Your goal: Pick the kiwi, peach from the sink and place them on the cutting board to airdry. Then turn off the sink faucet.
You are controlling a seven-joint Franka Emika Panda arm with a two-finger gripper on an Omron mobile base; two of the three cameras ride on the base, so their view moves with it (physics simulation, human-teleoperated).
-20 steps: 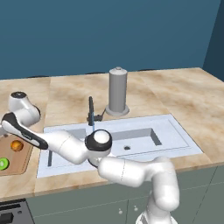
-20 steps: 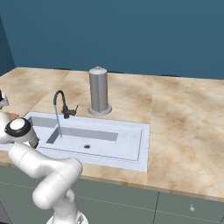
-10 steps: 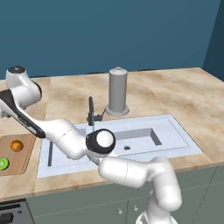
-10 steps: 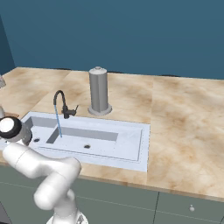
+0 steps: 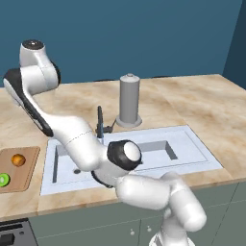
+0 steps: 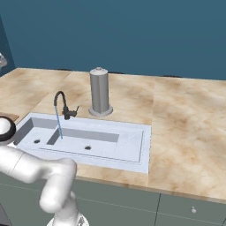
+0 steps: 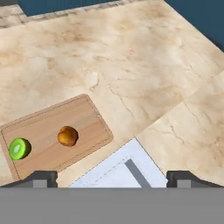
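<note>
Fruit: lime-green round kiwi [image 7: 18, 148] and orange round peach [image 7: 68, 136] lie apart on the light-brown wooden cutting board [image 7: 87, 113], left bench end.
Remaining: thin dark sink faucet [image 6: 63, 104], running, behind the pale blue-grey sink [image 6: 132, 152].
Jaws: spread, empty, high above the board; the faucet lever lies toward the bench middle.

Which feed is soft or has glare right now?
Hand view: soft and grainy, yet the lime-green round kiwi and orange round peach on the light-brown wooden cutting board read clearly. Left base view: mild blur, no glare. Right base view: sharpest, with the thin blue water stream visible.
</note>
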